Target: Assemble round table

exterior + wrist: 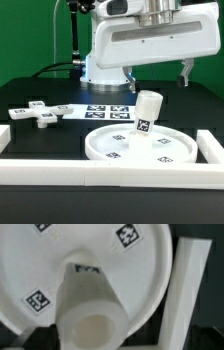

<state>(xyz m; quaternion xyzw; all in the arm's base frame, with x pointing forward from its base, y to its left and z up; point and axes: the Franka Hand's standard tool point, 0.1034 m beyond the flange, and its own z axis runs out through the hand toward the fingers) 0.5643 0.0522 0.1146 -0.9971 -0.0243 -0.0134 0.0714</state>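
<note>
Big round disc (100,141) lies flat on the table; the leg (147,112) stands in its middle, leaning a bit; gripper (157,74) hangs just above it, jaws wide apart, holding nothing; leg step looks unfinished, maybe needs tightening; next up is probably grabbing the leg; the cross foot (42,116) lies well apart on the exterior view's left.

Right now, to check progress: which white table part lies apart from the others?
The cross-shaped foot, lying flat alone at the exterior view's left; the leg stands on the round disc.

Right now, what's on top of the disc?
The leg stands leaning slightly near the middle of the disc. It hides the spot underneath, so its seating can't be seen.
</note>
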